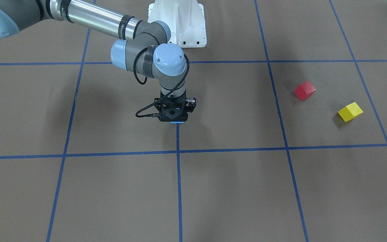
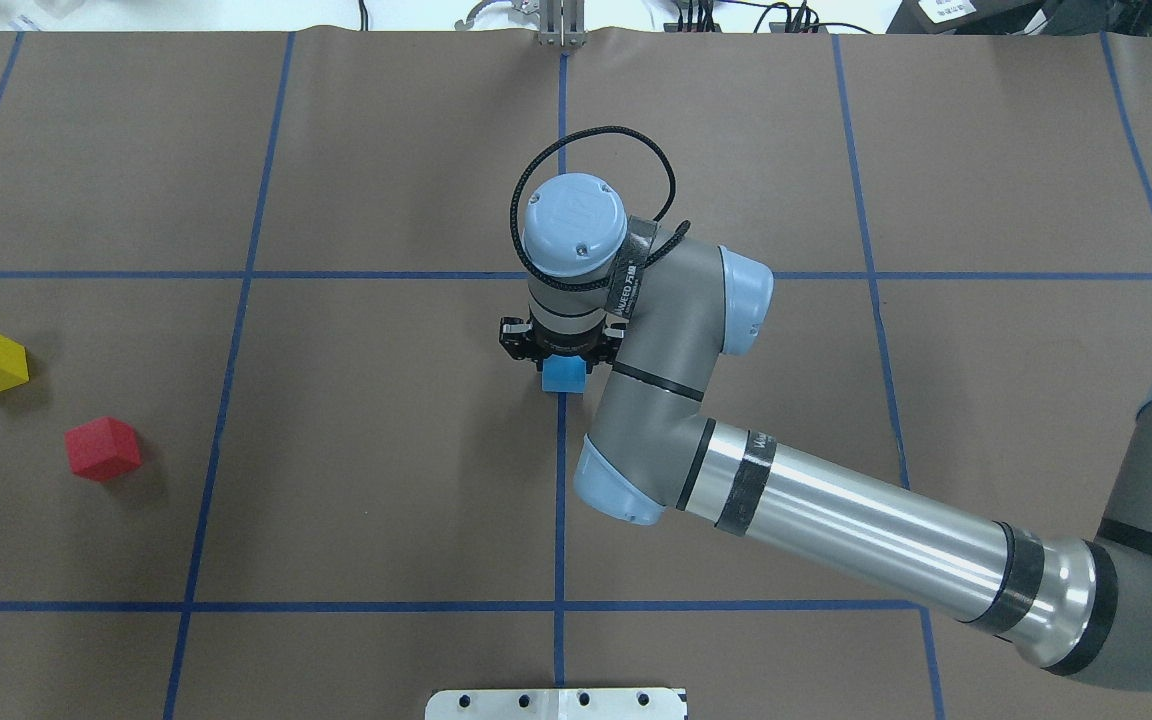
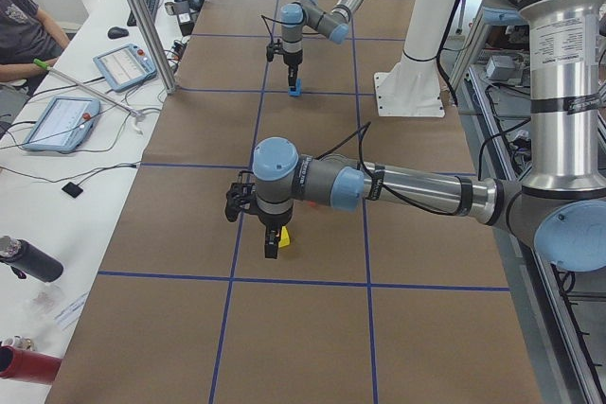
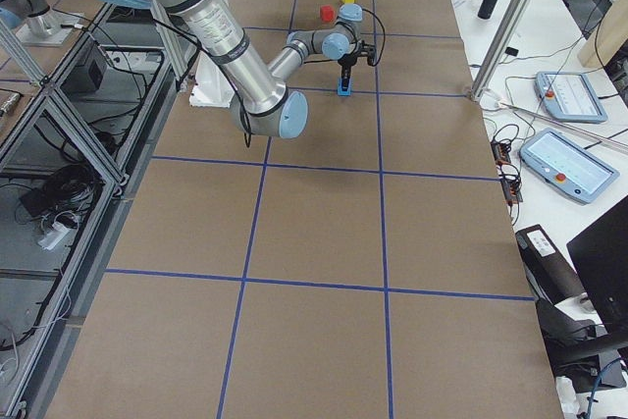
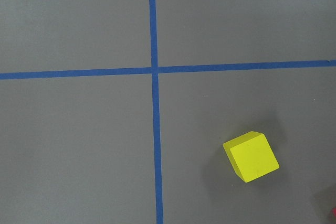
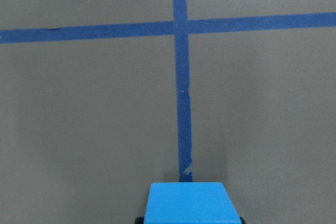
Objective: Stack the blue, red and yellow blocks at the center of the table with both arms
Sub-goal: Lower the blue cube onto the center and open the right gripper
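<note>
Clamping our right hand [image 2: 561, 358] on the light blue matte cube [image 2: 564, 376], centred on the brown worktop [image 2: 386, 450], we cannot tell if our left hand [image 3: 272, 241] is apart.

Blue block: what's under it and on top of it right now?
The right pincer holds the blue block from above, hiding most of its top; no other block shows there. Beneath is the table at a tape line; the contact itself is covered.
</note>
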